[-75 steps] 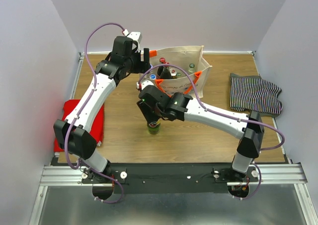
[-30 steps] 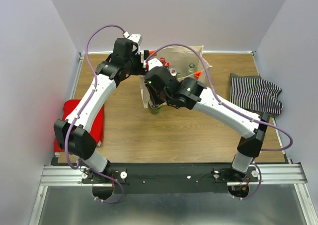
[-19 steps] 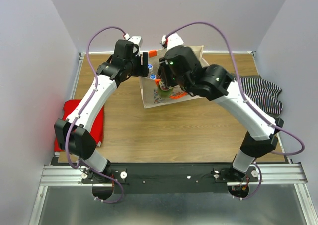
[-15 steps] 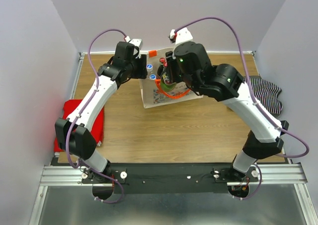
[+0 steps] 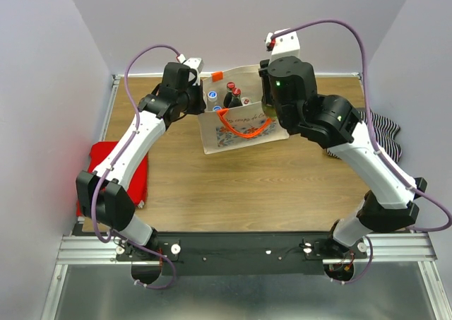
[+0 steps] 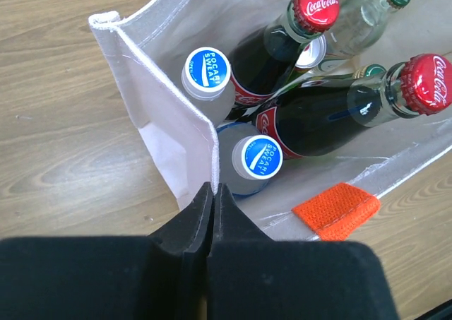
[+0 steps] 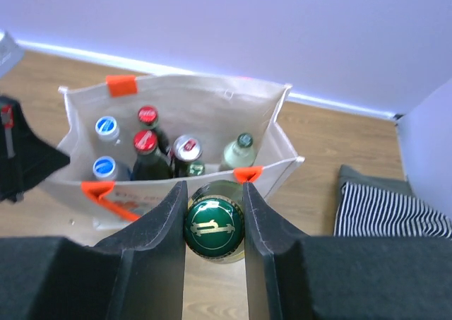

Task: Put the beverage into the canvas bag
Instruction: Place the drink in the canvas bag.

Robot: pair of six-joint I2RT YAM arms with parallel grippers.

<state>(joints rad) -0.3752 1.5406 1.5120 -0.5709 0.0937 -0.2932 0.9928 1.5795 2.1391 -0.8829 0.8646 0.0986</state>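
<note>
My left pincer (image 6: 212, 196) has just clamped shut on the bag (image 6: 169, 133) rim, steadying it. My right pincer (image 7: 214, 193), gripping the bottle (image 7: 214, 226), has carried it up by the opening; lowering remains.

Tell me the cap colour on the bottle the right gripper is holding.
Dark green cap with gold emblem; clearest in the right wrist view.

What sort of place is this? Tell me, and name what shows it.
Probably a robot lab test cell: a left arm and right arm bolted to a metal rail, a wooden table boxed in by plain walls, and a staged canvas bag of bottles.
</note>
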